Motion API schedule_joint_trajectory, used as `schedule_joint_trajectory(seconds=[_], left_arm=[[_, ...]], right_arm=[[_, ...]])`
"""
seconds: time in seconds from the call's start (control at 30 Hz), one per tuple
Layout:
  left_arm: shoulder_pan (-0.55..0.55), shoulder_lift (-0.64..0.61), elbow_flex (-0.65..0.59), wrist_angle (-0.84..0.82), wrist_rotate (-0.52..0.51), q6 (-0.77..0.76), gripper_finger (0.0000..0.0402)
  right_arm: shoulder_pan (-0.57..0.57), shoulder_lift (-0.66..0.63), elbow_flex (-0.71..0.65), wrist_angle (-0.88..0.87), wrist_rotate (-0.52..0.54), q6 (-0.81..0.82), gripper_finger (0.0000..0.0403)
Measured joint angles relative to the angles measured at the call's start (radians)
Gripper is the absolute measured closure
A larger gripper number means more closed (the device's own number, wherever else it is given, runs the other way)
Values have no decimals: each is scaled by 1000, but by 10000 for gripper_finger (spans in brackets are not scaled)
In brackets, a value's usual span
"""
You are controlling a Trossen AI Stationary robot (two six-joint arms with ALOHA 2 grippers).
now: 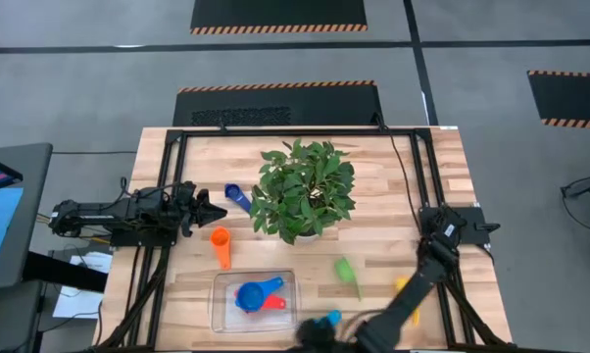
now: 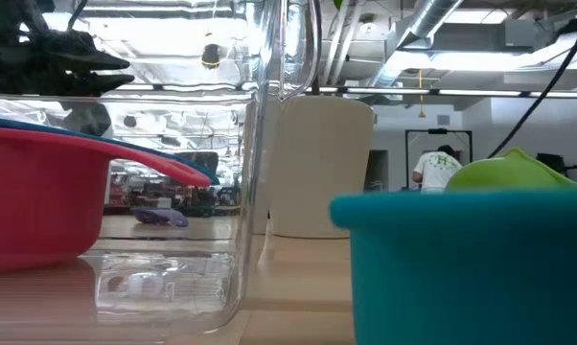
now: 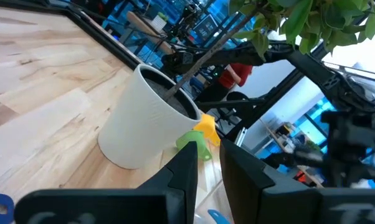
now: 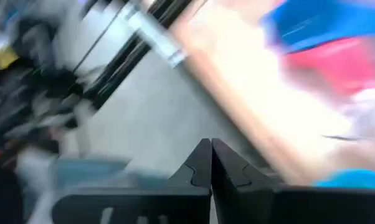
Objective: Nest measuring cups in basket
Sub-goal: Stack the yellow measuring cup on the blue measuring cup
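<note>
The clear basket (image 1: 219, 306) lies near the table's front edge and holds a blue cup (image 1: 252, 294) and a red cup (image 1: 274, 303). A light blue cup (image 1: 331, 318) stands just right of the basket. On the bare table lie an orange cup (image 1: 221, 246), a dark blue cup (image 1: 237, 195), a green cup (image 1: 346, 271) and a yellow cup (image 1: 401, 285), the last partly under my right arm. My right gripper (image 4: 210, 163) is shut on nothing, high over the front edge beside the light blue cup. My left gripper (image 3: 210, 177) waits at the left, level, its fingers slightly apart and empty.
A leafy plant (image 1: 303, 189) in a white pot (image 2: 322, 163) stands mid-table, behind the basket. A black frame (image 1: 413, 176) edges the tabletop. A person (image 2: 440, 171) stands far off in the room beyond the table.
</note>
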Motion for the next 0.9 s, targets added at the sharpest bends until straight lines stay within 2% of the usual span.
schedule_joint_trajectory(seconds=[0.13,0.27,0.3,0.37,0.47,0.57,0.63,0.77,0.9], left_arm=[[0,0,0,0,0,0,343],[0,1,0,0,-1,0,343],[0,5,0,0,0,0,343],[0,3,0,0,-1,-4,343],[0,15,-1,-3,-35,-27,343],[0,19,-2,0,-72,-33,343],[0,26,-1,-1,-100,-38,343],[0,29,-1,1,-133,-75,343],[0,28,-1,4,-160,-81,343]], right_arm=[[44,-36,2,-330,251,188,384],[57,-83,1,-727,356,405,394],[55,-100,-4,-754,361,437,395],[47,-160,-60,-714,363,288,395],[26,-244,-127,-730,357,206,395],[3,-360,-250,-738,358,43,395],[-18,-450,-352,-732,342,-9,395],[-48,-680,-621,-738,280,13,395],[-57,-898,-918,-737,239,248,393]])
